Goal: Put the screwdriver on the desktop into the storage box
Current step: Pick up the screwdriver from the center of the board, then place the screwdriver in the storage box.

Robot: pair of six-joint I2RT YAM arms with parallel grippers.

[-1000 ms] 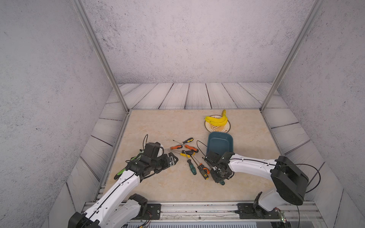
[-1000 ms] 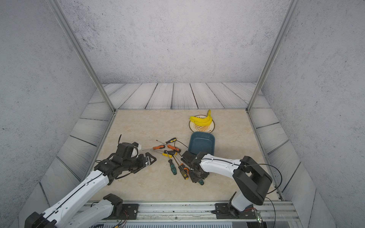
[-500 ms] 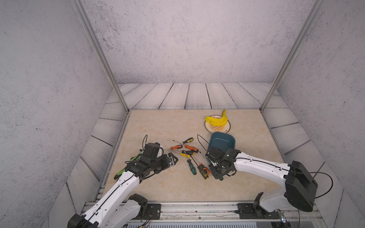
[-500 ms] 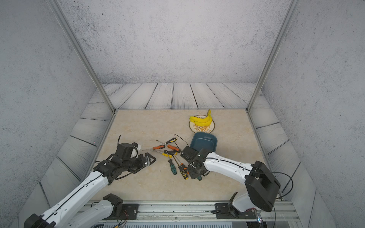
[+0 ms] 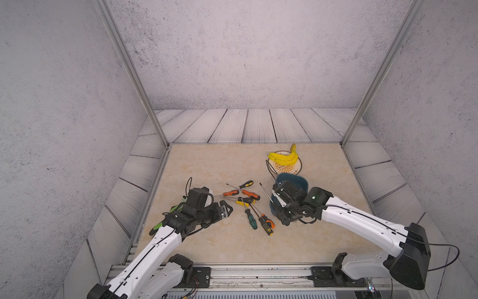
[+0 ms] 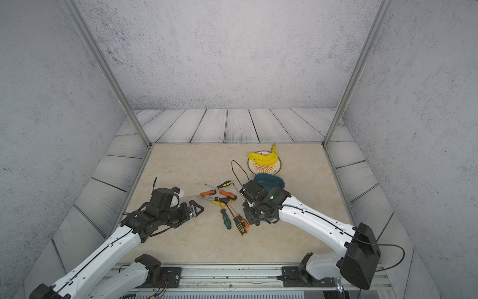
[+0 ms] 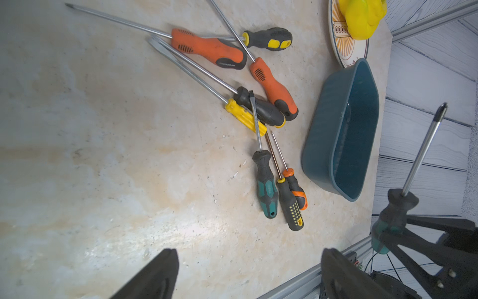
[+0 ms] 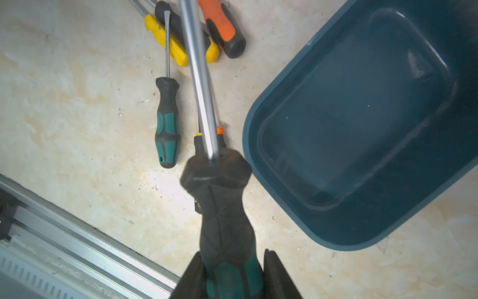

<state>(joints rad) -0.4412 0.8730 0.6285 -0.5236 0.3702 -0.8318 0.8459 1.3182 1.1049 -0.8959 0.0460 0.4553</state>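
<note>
The right claw (image 8: 232, 274) pinches the big screwdriver with a black and green handle and long silver rod (image 8: 219, 207). It hangs above the beige marble bench (image 5: 219, 165), just beside the empty dark blue plastic box (image 8: 349, 233). I think this is the carrying step. Next the claw should move over the box, go low and let go. The left claw (image 7: 248, 277) is spread wide and holds nothing.
</note>
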